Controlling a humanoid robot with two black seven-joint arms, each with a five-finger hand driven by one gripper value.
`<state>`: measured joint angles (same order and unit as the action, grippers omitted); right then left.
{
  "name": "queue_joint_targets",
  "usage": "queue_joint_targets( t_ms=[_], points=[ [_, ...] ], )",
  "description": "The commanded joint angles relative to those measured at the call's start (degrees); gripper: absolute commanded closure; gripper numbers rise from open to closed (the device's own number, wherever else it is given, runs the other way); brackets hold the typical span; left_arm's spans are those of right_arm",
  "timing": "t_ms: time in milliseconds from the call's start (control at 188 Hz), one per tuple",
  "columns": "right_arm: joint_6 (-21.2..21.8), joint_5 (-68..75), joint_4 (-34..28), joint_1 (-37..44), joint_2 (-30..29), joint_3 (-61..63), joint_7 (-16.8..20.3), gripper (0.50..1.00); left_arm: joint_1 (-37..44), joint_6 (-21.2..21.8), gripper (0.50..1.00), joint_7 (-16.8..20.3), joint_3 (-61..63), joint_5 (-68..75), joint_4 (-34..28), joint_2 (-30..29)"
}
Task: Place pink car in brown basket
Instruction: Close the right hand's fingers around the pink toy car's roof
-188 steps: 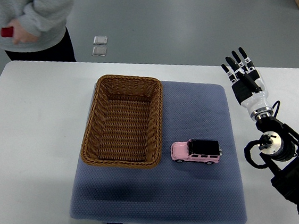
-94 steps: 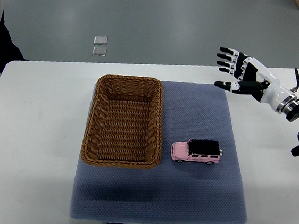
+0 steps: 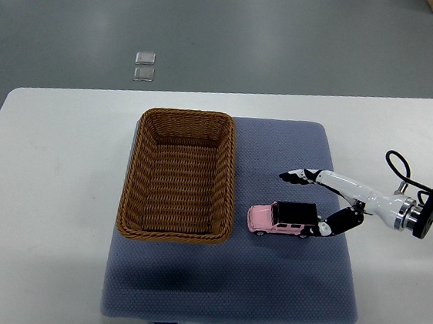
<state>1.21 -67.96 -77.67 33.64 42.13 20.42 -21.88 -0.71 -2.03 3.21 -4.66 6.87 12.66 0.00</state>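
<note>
Since pink car (image 3: 285, 219) is sitting on blue mat (image 3: 265, 291) just beside brown basket (image 3: 179, 175), right hand (image 3: 328, 202) is reaching low, fingers (image 3: 295, 176) spread, straddling car's rear, nothing gripped yet.

You are looking down on a white table (image 3: 51, 191) with rounded corners, where a blue-grey mat (image 3: 265, 291) lies flat across its middle, carrying a brown wicker basket (image 3: 180, 175) on its left part and a pink toy car (image 3: 283, 218) just beside the basket.

Right arm (image 3: 427, 223) cut off by right edge.
</note>
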Motion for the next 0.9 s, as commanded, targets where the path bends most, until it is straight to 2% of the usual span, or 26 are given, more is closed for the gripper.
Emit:
queue_joint_targets(
  t_ms=[0, 357, 480, 560, 725, 895],
  points=[
    [-0.86, -0.24, 0.33, -0.59, -0.56, -0.03, 0.0, 0.591, 0.0, 0.01, 0.5, 0.05, 0.01, -0.01, -0.01, 0.0],
    [-0.95, -2.7, 3.93, -1.56, -3.02, -0.12, -0.09, 0.599, 0.0, 0.09, 0.5, -0.04, -0.08, -0.01, -0.1, 0.0],
    [-1.3, -2.79, 5.16, -1.65, -3.37, -0.12, -0.09, 0.642, 0.0, 0.09, 0.5, -0.04, -0.08, -0.01, -0.01, 0.0],
    [-1.91, -2.79, 5.69, -2.09, -3.37, -0.29, -0.09, 0.695, 0.0, 0.09, 0.5, -0.04, -0.08, -0.01, -0.01, 0.0],
    [-2.53, -3.58, 7.36, -2.17, -3.37, -0.55, -0.09, 0.732, 0.0, 0.09, 0.5, -0.04, -0.08, -0.01, -0.01, 0.0],
    [-3.23, -3.93, 8.15, -2.17, -4.17, -1.35, -0.36, 0.726, 0.0, 0.09, 0.5, -0.04, -0.08, -0.01, -0.01, 0.0]
  ],
)
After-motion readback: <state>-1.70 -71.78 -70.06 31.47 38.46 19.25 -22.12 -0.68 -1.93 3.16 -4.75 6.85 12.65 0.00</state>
